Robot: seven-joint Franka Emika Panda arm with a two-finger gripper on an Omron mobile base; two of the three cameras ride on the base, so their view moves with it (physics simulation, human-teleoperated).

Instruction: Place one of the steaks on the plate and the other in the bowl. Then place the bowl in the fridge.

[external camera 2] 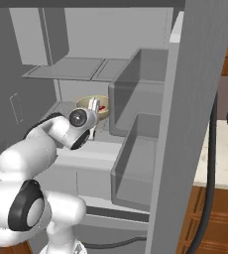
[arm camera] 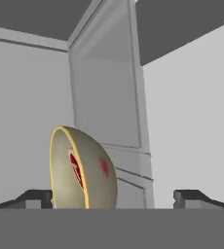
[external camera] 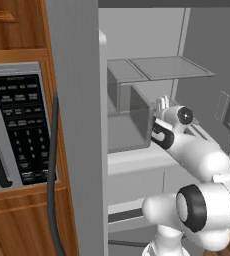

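The fridge (external camera 2: 136, 30) is seen standing open, its pale shelves (external camera: 157, 67) and grey door bins (external camera 2: 136, 163) exposed. Into it the white arm (external camera 2: 56, 131) is reached, and the gripper (arm camera: 114, 197) is held just in front of the bowl (arm camera: 82, 168), which is set on a lower shelf inside the fridge; in the right base view the tan bowl (external camera 2: 100, 105) is visible just beyond the hand. The fingers (arm camera: 33, 197) are spread wide on either side of the bowl and are not gripping anything. Red meat, taken to be one steak (arm camera: 76, 168), is seen inside the bowl, though its outline is too small to be made out well.

The bowl stage can be judged as done: steak in the bowl, bowl in the fridge, bowl let go. What may be left is for the arm to be drawn clear; the plate's share cannot be checked from here.

Around the work, a microwave keypad (external camera: 22, 127) in wood cabinetry (external camera: 12, 25) is seen to the left of the fridge. The door bins and the shelf above stand close to the arm and would have to be avoided on the way out.
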